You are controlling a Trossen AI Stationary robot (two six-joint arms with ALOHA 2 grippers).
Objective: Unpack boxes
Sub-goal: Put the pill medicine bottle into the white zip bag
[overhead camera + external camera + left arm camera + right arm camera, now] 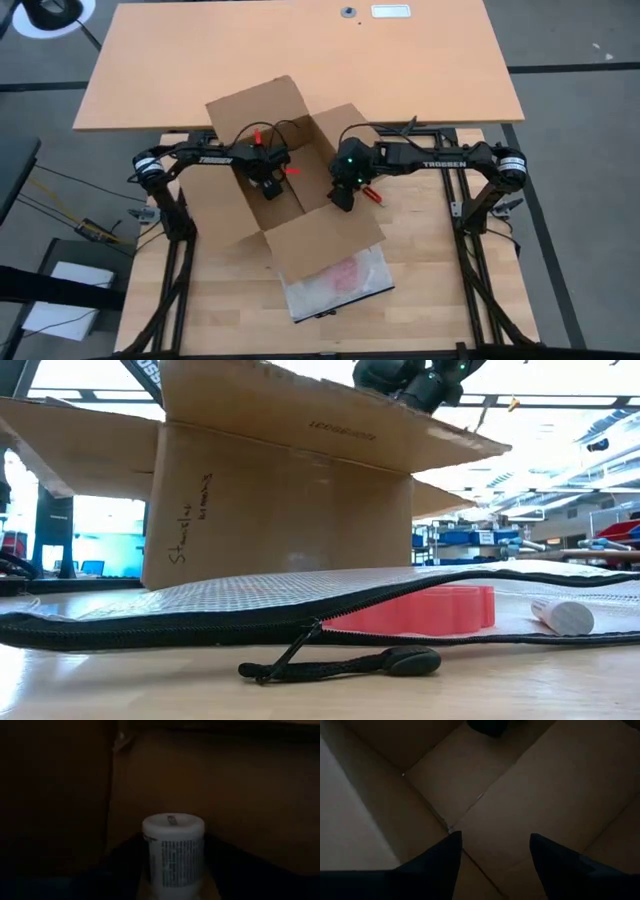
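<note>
The brown cardboard box point(322, 238) stands open in the middle of the table with its flaps spread; in the low view its near wall point(280, 500) rises behind the bag. My left gripper point(269, 187) reaches down inside the box, open. A white container with a printed label point(173, 851) stands upright on the box floor between its dark fingers. My right gripper point(492, 865) hangs open over the box's right side, above the bare box bottom point(485, 780), with nothing between its fingers. My left gripper's fingers come from above and stand on either side of the white container's lower part point(173, 875). In the dark box I cannot tell whether they touch it. The container stands upright on the box floor.
A clear zip bag point(338, 280) lies on the table in front of the box, partly under its near flap. It holds a red item point(430, 610) and a white tube point(560, 616). A red-handled tool point(372, 193) lies just right of the box. A second tabletop point(300, 50) lies beyond.
</note>
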